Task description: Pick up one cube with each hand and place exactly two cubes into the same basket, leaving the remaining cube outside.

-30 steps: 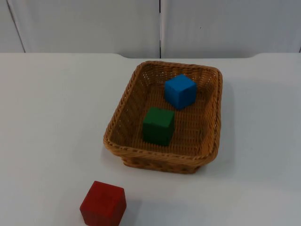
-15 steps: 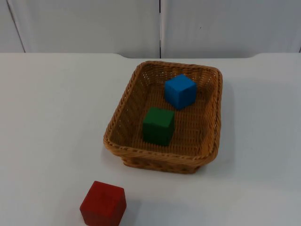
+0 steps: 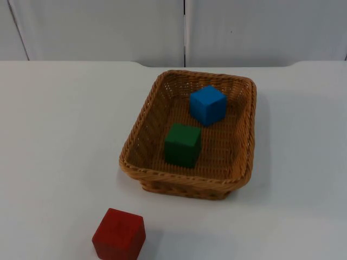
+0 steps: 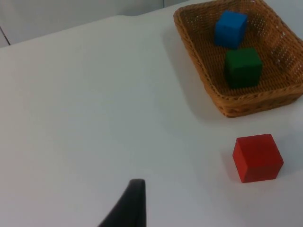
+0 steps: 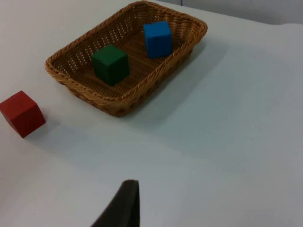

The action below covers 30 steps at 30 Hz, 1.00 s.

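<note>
A woven brown basket point(image 3: 184, 183) stands mid-table with a blue cube point(image 3: 207, 105) at its far end and a green cube point(image 3: 182, 144) nearer the front, both resting on its floor. A red cube point(image 3: 119, 234) sits outside on the table, in front of the basket's left corner. My left gripper point(image 4: 127, 208) hangs over bare table well to the left of the basket point(image 4: 255, 105) and the red cube point(image 4: 257, 157). My right gripper point(image 5: 123, 205) waits over bare table to the right of the basket point(image 5: 118, 103). Neither holds a cube.
The white table top point(image 3: 59, 135) runs back to the grey partition wall point(image 3: 108, 27). Open room lies on both sides of the basket and in front of it to the right of the red cube.
</note>
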{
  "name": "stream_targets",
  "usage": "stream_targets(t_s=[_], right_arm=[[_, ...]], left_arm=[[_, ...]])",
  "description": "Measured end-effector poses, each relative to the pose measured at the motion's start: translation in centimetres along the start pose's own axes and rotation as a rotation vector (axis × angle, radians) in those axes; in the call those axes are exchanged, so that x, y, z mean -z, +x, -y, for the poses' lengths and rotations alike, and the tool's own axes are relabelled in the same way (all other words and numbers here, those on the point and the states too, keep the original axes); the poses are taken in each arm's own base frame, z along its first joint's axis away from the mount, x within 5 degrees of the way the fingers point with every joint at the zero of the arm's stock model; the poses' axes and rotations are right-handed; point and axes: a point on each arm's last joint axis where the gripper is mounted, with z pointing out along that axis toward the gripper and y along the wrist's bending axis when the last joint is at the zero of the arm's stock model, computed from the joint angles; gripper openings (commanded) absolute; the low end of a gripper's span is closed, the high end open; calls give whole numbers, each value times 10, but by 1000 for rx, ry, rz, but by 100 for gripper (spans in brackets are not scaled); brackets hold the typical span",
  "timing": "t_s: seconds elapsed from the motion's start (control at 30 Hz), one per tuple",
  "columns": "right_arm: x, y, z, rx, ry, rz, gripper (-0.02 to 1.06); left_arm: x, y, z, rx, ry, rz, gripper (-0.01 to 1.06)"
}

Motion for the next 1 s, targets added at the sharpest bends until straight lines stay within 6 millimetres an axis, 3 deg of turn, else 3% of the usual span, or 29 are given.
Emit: stream_targets(t_s=[1.0], right_arm=[[0,0,0,3,0,0,105]], left_arm=[[0,0,0,22,-39,-2,105]])
